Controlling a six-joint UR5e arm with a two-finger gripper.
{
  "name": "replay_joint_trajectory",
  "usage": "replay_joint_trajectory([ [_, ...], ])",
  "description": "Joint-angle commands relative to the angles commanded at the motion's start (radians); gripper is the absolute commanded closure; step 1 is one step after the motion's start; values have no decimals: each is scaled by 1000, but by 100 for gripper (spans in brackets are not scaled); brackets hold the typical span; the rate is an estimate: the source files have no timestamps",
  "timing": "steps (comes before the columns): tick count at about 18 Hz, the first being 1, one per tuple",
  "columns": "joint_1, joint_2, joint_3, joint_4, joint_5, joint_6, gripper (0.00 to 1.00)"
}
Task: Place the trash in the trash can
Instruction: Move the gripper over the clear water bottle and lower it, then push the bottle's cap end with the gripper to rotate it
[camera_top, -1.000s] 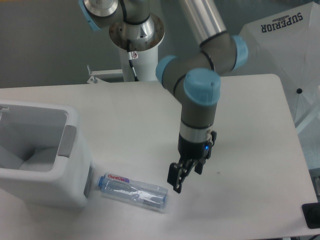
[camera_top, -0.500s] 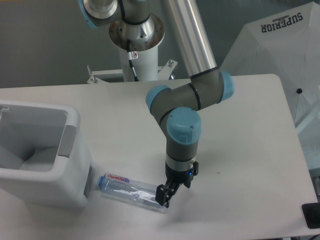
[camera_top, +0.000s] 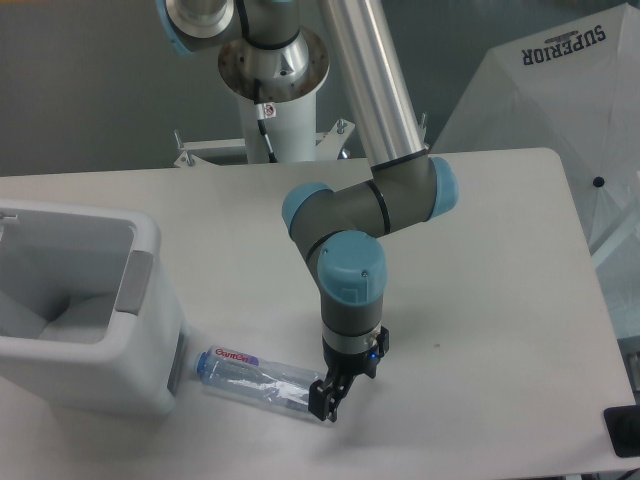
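The bottle (camera_top: 265, 382) lies on its side on the bench (camera_top: 500, 300), its blue cap end pointing toward the trash can (camera_top: 90, 310) and nearly at the can's lower right corner, its far end under my pincer (camera_top: 326, 400). I cannot make out a separate wrapper anywhere on the bench; there is something pale inside the can, but I cannot tell what it is.

My pincer points down at the bottle's far end, low over the bench. The fingers look close together from this angle, and I cannot tell how wide they stand or whether they already touch the plastic. I would not call this a grip yet.

I judge the step in hand to be the approach to picking up the bottle. The next move calls for setting my fingers one on each side of the body and not on its very end, since a round, light bottle is likely to roll or squirt away if pinched off-centre. After that it needs a lift high enough to pass the can's thick rim, then a carry leftward over the opening.
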Motion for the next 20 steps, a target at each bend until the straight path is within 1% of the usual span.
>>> replay_joint_trajectory([
  [5,-12,-9,0,-3,9,2,0],
  [9,-14,-9,-21,-6,43,-3,0],
  [11,-20,-15,-21,-6,60,-6,0],
  [14,-22,-18,-18,-5,57,-75,0],
  [20,-41,-28,-18,-5,52,-84,0],
])
